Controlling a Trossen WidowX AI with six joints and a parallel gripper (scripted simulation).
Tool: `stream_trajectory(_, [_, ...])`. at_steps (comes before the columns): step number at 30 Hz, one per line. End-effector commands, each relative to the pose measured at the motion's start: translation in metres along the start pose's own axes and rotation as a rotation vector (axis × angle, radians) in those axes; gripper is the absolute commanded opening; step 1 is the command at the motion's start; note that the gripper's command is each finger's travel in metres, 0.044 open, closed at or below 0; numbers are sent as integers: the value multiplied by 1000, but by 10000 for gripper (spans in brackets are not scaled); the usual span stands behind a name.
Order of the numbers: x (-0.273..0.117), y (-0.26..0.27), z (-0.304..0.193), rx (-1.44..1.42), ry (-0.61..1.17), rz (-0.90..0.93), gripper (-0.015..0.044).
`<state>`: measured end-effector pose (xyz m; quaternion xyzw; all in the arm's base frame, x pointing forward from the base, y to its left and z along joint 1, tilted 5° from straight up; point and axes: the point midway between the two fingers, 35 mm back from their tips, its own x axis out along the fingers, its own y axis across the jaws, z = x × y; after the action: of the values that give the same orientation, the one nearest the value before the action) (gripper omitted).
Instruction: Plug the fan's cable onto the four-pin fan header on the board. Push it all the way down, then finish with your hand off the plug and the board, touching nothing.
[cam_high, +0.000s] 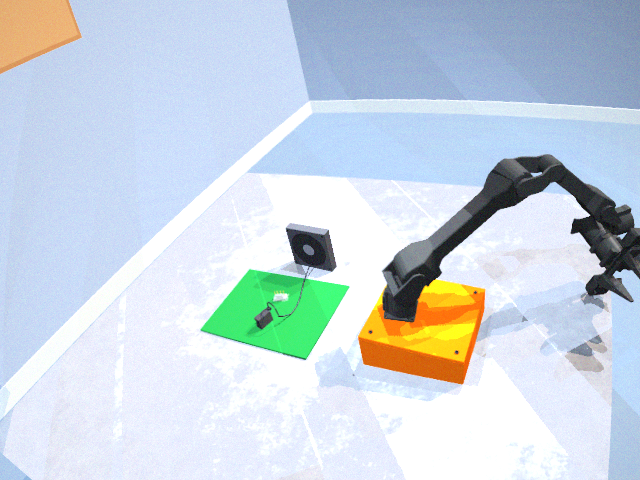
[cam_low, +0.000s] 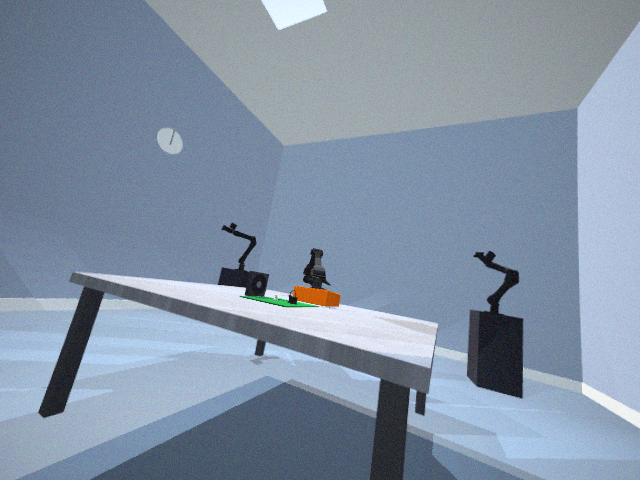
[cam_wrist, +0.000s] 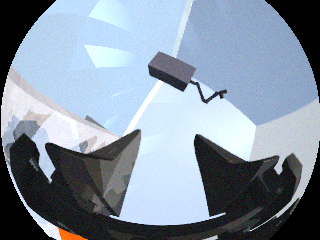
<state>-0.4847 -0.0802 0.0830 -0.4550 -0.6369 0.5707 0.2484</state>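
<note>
A green board (cam_high: 276, 312) lies flat on the table left of my orange base. A small white four-pin header (cam_high: 280, 297) stands near the board's middle. A black plug (cam_high: 264, 317) lies on the board just in front of the header, apart from it. A thin black cable (cam_high: 298, 294) runs from the plug to the dark square fan (cam_high: 310, 248) standing upright behind the board. My gripper (cam_high: 615, 281) is far to the right, near the table's right edge, away from the board. In the wrist view its fingers stand apart with nothing between them.
My orange base block (cam_high: 423, 330) sits right of the board. The board (cam_low: 279, 300) and base (cam_low: 316, 296) show small in the exterior view. Two other dark arms on stands (cam_low: 495, 320) (cam_low: 240, 258) stand off the table in the room.
</note>
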Motion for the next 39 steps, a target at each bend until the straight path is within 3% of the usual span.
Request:
stream_trajectory(1, [0,0,0,0,0,0,274])
stream_trajectory(6, [-3,6,2,-14,-15,16,405])
stream_trajectory(8, [-21,22,9,-27,-74,57,440])
stream_trajectory(16, [-145,51,24,120,-343,190,440])
stream_trajectory(23, [-255,83,8,210,-545,358,440])
stream_trajectory(33, [-395,134,-65,259,-753,655,440])
stream_trajectory(39, [-456,164,-128,225,-819,821,440])
